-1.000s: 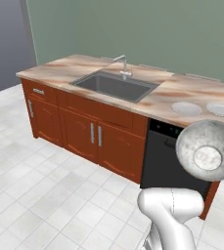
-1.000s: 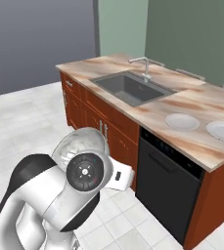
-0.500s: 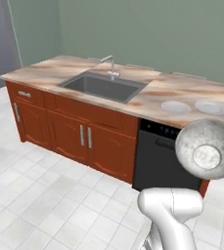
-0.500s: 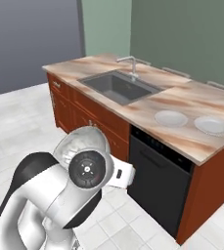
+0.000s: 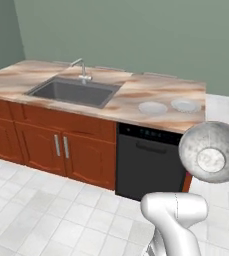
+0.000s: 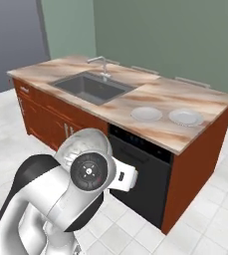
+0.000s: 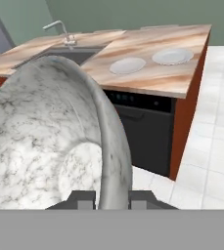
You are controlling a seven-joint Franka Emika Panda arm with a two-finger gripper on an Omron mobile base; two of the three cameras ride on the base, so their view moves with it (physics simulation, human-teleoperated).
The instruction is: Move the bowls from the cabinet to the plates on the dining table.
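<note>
A mottled grey-silver bowl [image 7: 50, 132] is held on its side, and my gripper [image 7: 112, 199] is shut on its rim, one finger inside and one outside. In the left base view the same bowl [image 5: 211, 152] hangs at the right, above the floor and in front of the dining table's near corner, with one fingertip showing against it. Two pale plates [image 5: 152, 107] [image 5: 186, 105] lie side by side and bare on the marble dining table [image 5: 136, 92]. From the hand view the plates [image 7: 127, 65] [image 7: 172, 56] lie ahead, beyond the bowl. The cabinet is out of view.
A sink [image 5: 73, 92] with a faucet [image 5: 81, 70] is set into the table's left half. A black dishwasher [image 5: 148, 162] and reddish-brown low doors [image 5: 61, 147] form its front. White tiled floor [image 5: 46, 215] lies between me and the table.
The whole picture has shifted: the base has moved, and the table with its plates now looks further left and more square-on. The bowl has stayed in the gripper.
</note>
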